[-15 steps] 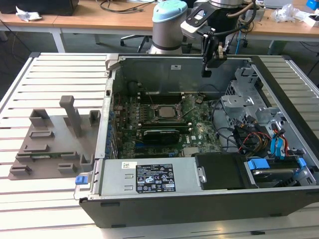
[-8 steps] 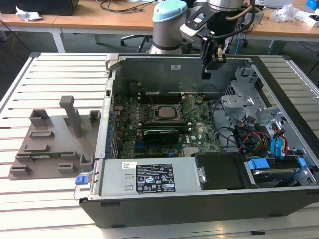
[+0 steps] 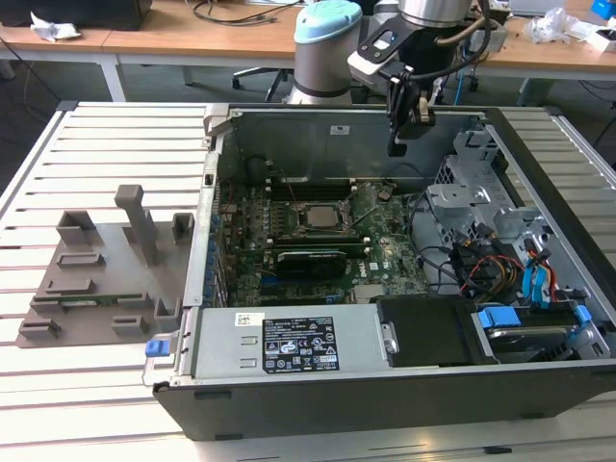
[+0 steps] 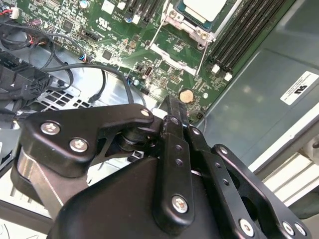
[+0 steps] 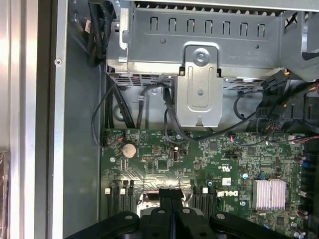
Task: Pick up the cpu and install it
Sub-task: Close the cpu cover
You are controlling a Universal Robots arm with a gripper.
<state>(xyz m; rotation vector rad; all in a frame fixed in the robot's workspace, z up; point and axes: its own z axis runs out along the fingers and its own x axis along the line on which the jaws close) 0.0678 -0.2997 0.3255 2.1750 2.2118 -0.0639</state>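
The cpu (image 3: 318, 217) is a small silvery square lying in its socket on the green motherboard (image 3: 385, 255), inside the open computer case (image 3: 385, 395). It also appears in the second wrist view as the cpu (image 4: 204, 9), with thin metal levers beside it. My gripper (image 3: 397, 146) hangs above the board, toward the exterior view's right of the cpu and near the case's back wall. Both wrist views show its black fingers pressed together with nothing between them, as the gripper (image 4: 171, 102) and the gripper (image 5: 171, 191). It touches nothing.
A grey plastic tray (image 3: 115, 269) with upright posts lies on the slatted table at the exterior view's left. In the case are a power supply (image 3: 289, 342), a metal drive cage (image 3: 476, 197) and loose cables (image 3: 481, 265). A round coin cell (image 5: 129, 150) sits near the board's edge.
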